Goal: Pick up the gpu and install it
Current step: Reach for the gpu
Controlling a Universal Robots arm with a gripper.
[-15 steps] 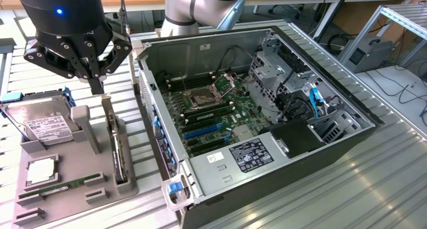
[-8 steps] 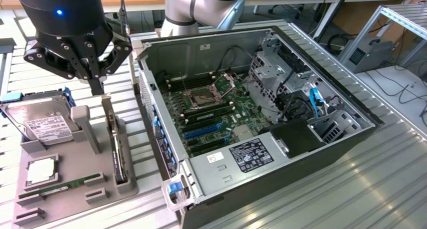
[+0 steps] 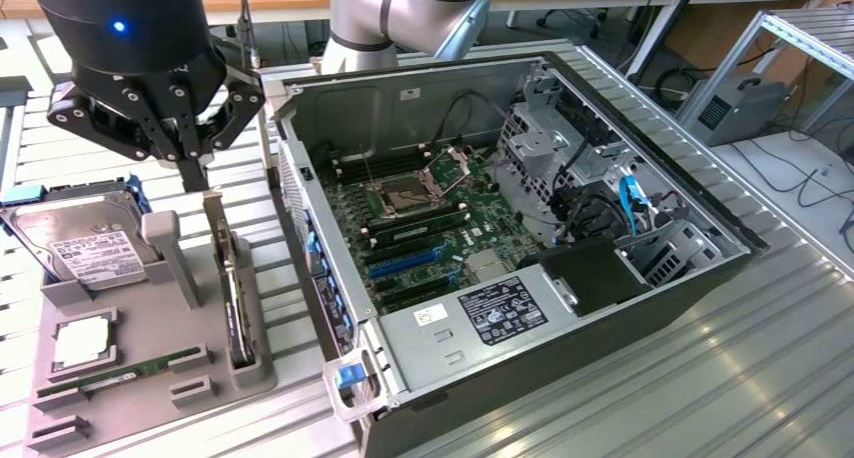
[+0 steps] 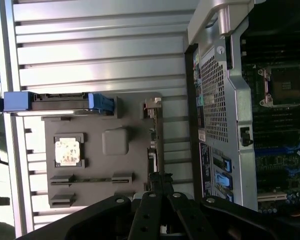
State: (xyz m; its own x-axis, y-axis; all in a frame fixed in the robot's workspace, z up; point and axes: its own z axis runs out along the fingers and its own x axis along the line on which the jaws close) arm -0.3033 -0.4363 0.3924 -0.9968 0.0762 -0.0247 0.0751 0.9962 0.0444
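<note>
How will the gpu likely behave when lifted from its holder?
The gpu looks like a rigid board, so probably stiff. Standing on its thin edge in the gray holder, it may tip once freed. Being long, it could swing if gripped near one end.

We see a silver-grey arm point(image 3: 400, 8), a black gripper point(image 3: 196, 178) with a blue light point(image 3: 119, 25), and screwed black fingers point(image 4: 151, 200).

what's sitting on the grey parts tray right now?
On the tray: hard drive, processor chip, memory stick, and the gpu standing on edge in its slot. The gpu's lower edge is hidden inside the slot.
</note>
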